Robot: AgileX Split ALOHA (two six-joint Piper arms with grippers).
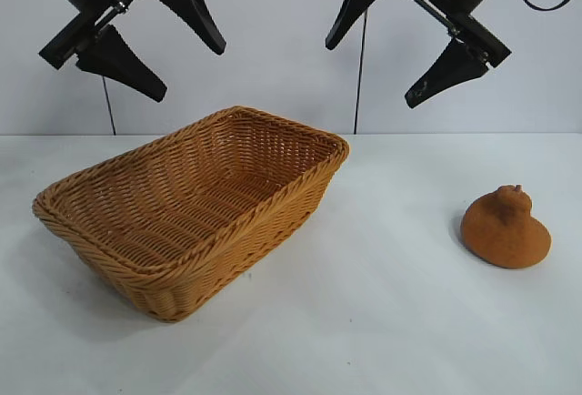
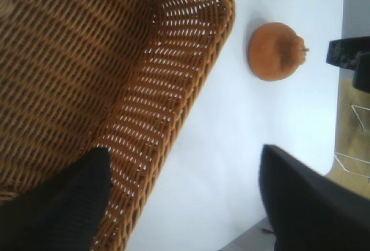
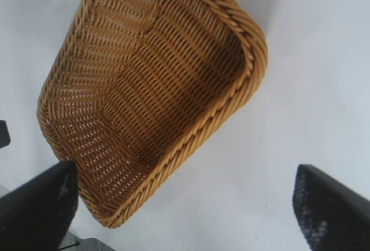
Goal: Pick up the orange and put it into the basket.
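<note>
Brownish-orange, bumpy orange sits on the white surface, well apart from the tan woven basket. Left gripper and right gripper hang above, both spread wide, holding nothing.

I see the basket as woven wicker with a braided rim and a slight sheen. The orange looks dull and rough-skinned — almost grainy. The table is smooth, matt white. Both hands' fingers look like matt black plastic.
</note>
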